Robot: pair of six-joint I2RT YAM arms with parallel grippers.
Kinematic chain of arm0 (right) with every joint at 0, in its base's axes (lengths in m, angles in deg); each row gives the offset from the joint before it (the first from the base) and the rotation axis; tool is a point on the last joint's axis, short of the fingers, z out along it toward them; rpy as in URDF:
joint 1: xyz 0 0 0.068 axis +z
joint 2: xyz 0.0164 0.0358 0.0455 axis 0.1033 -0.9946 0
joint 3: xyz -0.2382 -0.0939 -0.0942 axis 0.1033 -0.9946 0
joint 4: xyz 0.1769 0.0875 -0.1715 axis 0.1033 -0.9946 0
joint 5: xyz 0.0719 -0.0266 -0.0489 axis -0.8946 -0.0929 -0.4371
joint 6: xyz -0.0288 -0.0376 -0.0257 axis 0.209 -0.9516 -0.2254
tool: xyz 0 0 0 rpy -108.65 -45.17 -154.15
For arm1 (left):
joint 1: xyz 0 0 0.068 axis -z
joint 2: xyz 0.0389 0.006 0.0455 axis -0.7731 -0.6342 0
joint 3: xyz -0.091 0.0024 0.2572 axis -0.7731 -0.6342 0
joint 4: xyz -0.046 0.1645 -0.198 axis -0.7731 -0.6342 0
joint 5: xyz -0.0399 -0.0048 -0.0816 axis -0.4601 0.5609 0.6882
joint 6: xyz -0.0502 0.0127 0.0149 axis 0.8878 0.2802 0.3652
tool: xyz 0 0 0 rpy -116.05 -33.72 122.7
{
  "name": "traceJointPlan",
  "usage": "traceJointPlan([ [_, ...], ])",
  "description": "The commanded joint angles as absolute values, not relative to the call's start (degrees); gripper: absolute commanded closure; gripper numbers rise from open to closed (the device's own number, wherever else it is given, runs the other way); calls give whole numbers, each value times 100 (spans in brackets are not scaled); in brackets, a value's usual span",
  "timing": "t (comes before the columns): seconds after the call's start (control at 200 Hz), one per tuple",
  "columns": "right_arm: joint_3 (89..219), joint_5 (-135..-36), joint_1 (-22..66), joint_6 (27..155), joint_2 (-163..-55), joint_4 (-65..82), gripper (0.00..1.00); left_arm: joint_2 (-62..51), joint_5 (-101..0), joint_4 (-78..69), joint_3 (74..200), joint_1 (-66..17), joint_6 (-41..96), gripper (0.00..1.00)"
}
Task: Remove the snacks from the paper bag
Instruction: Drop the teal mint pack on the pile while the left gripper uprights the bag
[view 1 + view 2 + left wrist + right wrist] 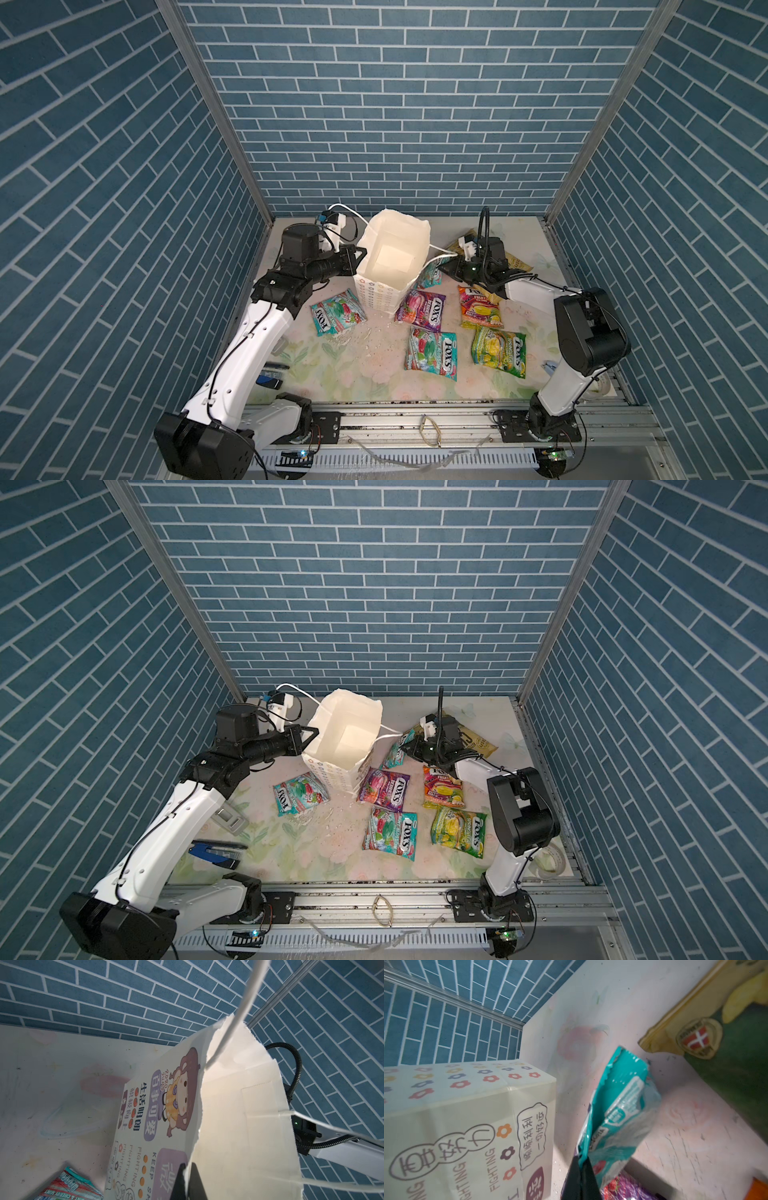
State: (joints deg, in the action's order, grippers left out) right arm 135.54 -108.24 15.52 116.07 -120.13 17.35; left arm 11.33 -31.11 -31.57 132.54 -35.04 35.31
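Teal glossy candy pouch (618,1109) dangled, clamped in our right gripper (581,1165); our left gripper (188,1169) pinched the white flowered paper bag (239,1115) at its rim.

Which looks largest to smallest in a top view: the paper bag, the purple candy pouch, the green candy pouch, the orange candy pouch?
1. paper bag, clearly largest.
2. purple candy pouch, green candy pouch, orange candy pouch: near alike, no sure ranking.
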Motion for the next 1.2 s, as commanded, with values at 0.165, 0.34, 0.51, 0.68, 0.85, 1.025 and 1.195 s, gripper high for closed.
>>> traceJointPlan([
  [0.165,13349,-9909,1578,10459,-11525,-150,100,1106,-2961,-2873,12929,-3567,3648,96],
  [0.34,13362,-8974,1580,10191,-11456,-739,100,1087,-2879,-2791,12935,-3589,3703,96],
  [0.51,13317,-8677,1569,10071,-11484,-1008,100,1095,-2888,-2765,12871,-3630,3707,96],
  [0.68,13066,-8653,1569,10056,-11320,-1120,100,1144,-2854,-2696,12712,-3683,3751,96],
  [0.85,12812,-8830,1569,10053,-10987,-1191,100,1106,-2816,-2587,12585,-3701,3808,96],
  [1.025,12733,-9061,1569,10088,-10463,-1198,80,1053,-2791,-2446,12470,-3728,3883,96],
  [1.195,12833,-9057,1573,10107,-9766,-1376,65,1061,-2844,-2469,12400,-3806,3902,96],
])
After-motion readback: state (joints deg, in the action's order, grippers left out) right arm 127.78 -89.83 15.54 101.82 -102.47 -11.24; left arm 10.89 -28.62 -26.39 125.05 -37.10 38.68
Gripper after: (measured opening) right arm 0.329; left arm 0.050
